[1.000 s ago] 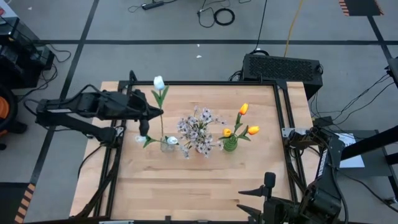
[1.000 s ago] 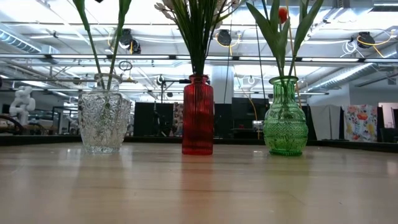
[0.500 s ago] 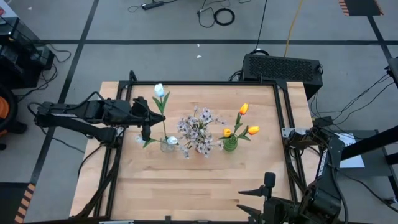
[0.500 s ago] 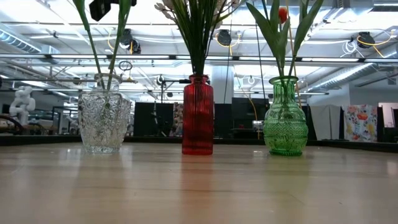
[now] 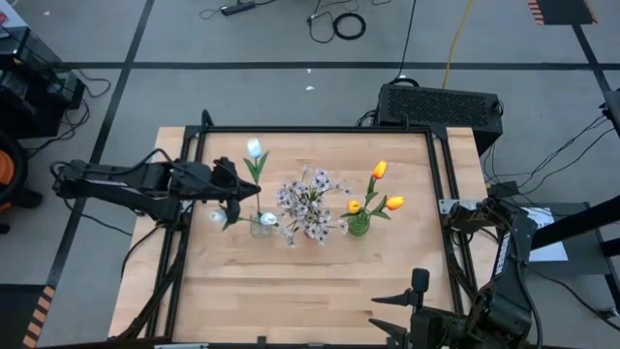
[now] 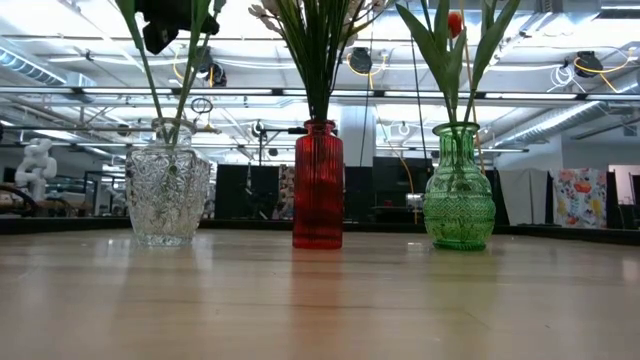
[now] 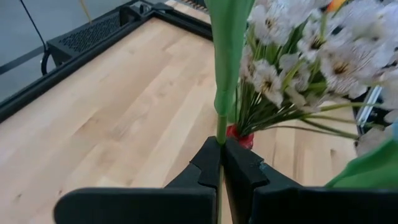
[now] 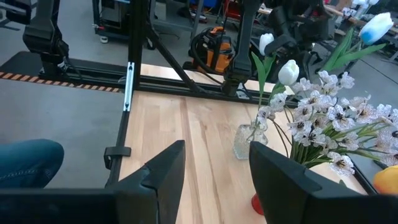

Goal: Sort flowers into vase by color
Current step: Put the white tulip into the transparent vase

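On the tabletop (image 5: 310,281) three vases stand in a row. The clear glass vase (image 6: 168,195) on the left holds white tulips (image 5: 254,148), the red vase (image 6: 318,185) in the middle a spray of small pale blossoms (image 5: 308,204), and the green vase (image 6: 459,187) on the right orange tulips (image 5: 380,170). In the low view the flower heads are cut off at the top. The left pincer (image 7: 221,163) is above the clear vase, clamped on a green tulip stem (image 7: 222,74); the blossoms crowd just beside it. The right pincer (image 8: 214,162) waits at the near right edge, fingers apart and empty. A black box (image 5: 441,105) sits beyond the far edge.
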